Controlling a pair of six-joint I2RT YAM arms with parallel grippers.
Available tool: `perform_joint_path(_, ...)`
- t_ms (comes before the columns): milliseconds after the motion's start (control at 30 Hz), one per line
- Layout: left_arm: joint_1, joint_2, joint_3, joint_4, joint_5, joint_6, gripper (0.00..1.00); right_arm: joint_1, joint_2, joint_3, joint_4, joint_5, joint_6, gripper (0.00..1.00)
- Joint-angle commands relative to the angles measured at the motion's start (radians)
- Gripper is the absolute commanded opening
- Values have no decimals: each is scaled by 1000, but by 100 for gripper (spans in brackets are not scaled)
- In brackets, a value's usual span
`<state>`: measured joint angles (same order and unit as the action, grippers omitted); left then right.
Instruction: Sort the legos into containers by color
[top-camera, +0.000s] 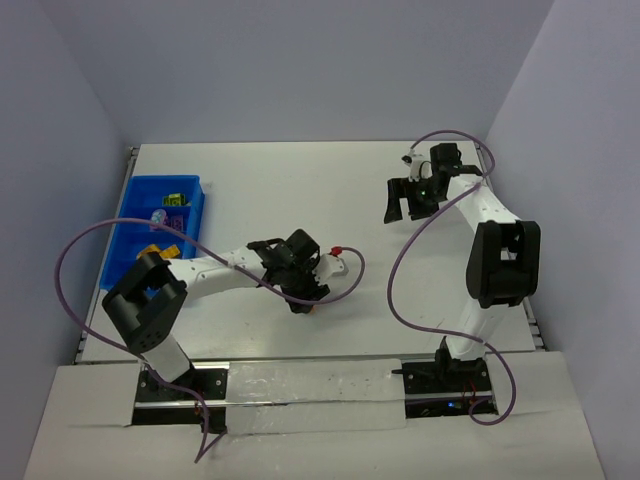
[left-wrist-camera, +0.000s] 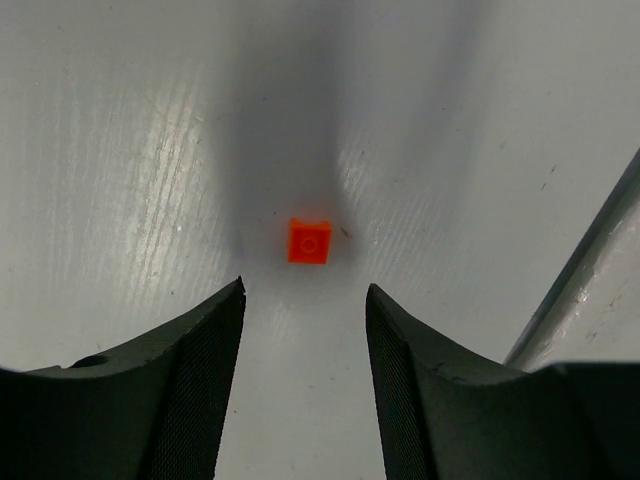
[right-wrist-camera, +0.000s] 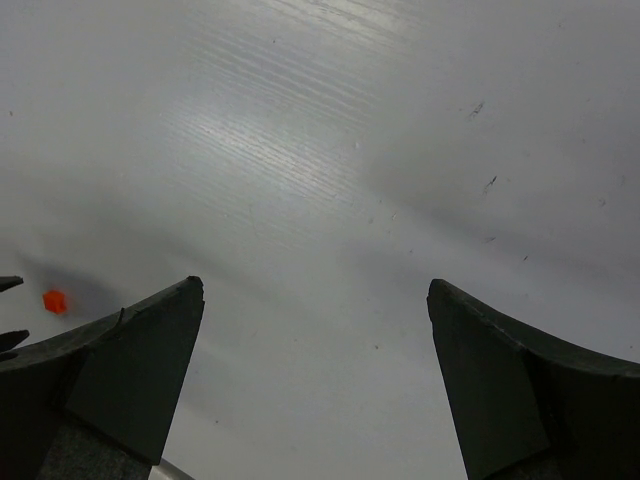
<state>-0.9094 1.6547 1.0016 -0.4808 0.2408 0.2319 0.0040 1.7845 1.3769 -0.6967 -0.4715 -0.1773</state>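
Observation:
One small orange lego (left-wrist-camera: 309, 241) lies flat on the white table, just beyond the tips of my left gripper (left-wrist-camera: 305, 286). That gripper is open, its jaws on either side of the line to the brick, and they hold nothing. In the top view the left gripper (top-camera: 303, 298) hangs low over the middle of the table. The blue container (top-camera: 132, 215) stands at the far left with yellow-green (top-camera: 175, 198), purple (top-camera: 175, 219) and orange (top-camera: 150, 250) legos in separate compartments. My right gripper (top-camera: 408, 200) hangs wide open and empty; its wrist view shows the orange lego (right-wrist-camera: 55, 300) far to the left.
The left arm's purple cable (top-camera: 75, 250) loops over the table beside the tray. The right arm's cable (top-camera: 395, 290) hangs in a loop between the two arms. Grey walls close in the table at the back and sides.

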Motion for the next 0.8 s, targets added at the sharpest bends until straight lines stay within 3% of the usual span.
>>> perform_joint_path(0, -19, 14, 55, 47, -53, -29, 58, 4, 16, 51, -14, -21, -8, 100)
perform_joint_path(567, -65, 88, 62, 97, -100, -11, 54, 4, 21, 56, -23, -19, -13, 100)
perform_joint_path(767, -75, 99, 53, 105, -91, -14, 47, 4, 23, 57, -23, -15, -13, 100)
